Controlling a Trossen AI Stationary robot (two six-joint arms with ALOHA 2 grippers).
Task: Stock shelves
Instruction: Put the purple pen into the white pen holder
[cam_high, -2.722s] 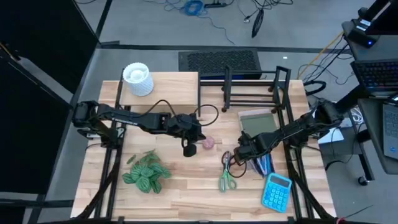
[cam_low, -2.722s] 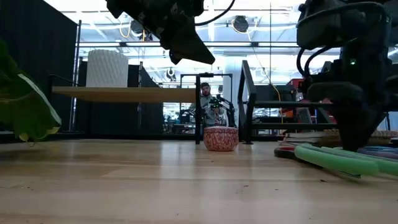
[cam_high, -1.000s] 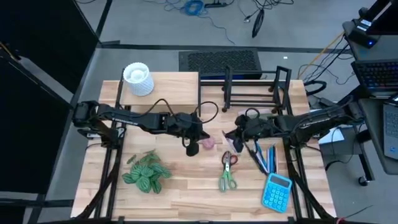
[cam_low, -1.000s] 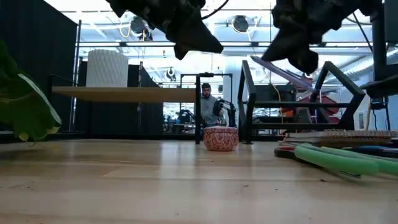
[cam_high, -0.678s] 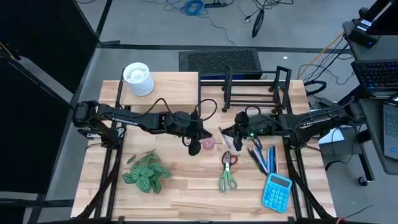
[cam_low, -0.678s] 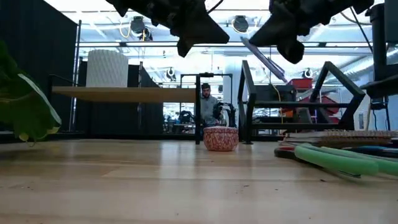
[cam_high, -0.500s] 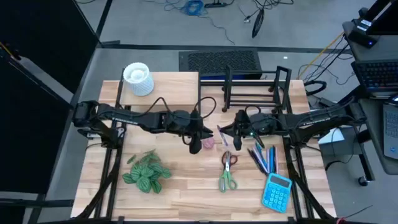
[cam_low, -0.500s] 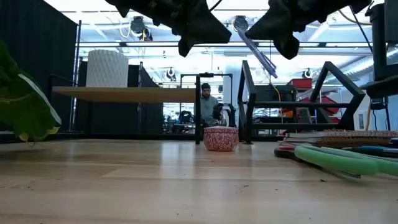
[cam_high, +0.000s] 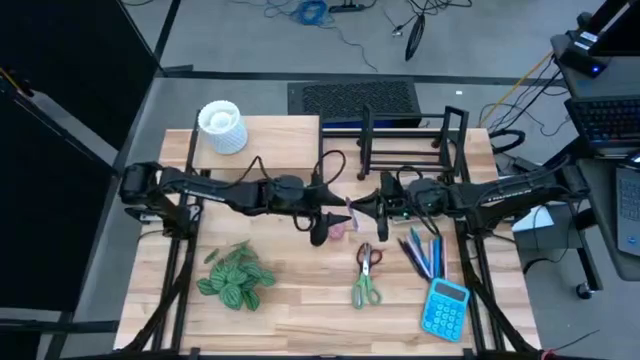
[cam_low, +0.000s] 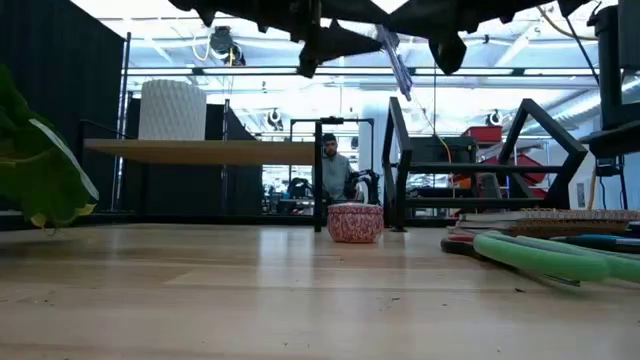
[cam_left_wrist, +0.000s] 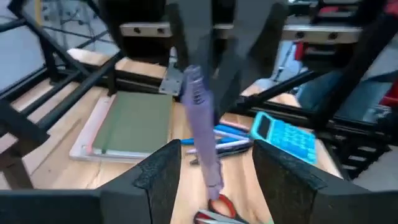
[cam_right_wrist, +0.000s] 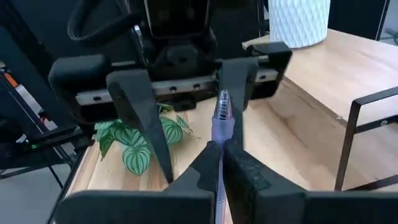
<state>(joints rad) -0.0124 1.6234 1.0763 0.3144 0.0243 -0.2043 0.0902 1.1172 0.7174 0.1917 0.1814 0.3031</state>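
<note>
Above the table's middle my right gripper (cam_high: 366, 208) is shut on a purple pen (cam_right_wrist: 222, 118). My left gripper (cam_high: 338, 213) faces it, open; its two fingers (cam_left_wrist: 163, 177) stand on either side of the pen's free end, and I cannot tell whether they touch it. A pink bowl (cam_low: 355, 222) sits on the table below them. At the back, the pale-wood riser shelf (cam_high: 270, 140) carries a white vase (cam_high: 222, 127). The black wire rack (cam_high: 405, 145) stands to its right. My right gripper pinches the purple pen (cam_right_wrist: 217, 144) between its two fingers. The pen runs across them, and its free end (cam_left_wrist: 210, 167) hangs down in front of the left gripper. The fingers come level from the table's right. The pen is lifted clear and slants in the low view.
A green notebook (cam_left_wrist: 134, 124) lies under the right arm. Loose pens (cam_high: 422, 252), scissors (cam_high: 366, 275) and a blue calculator (cam_high: 445, 307) lie at the near right. A leafy plant (cam_high: 236, 277) lies at the near left. A person sits in the room behind.
My right gripper has carried the pen up and toward the table's left, and the pen is now held crosswise in front of my left gripper. My left gripper has risen and moved right, so the pen's end now lies between its open fingers.
</note>
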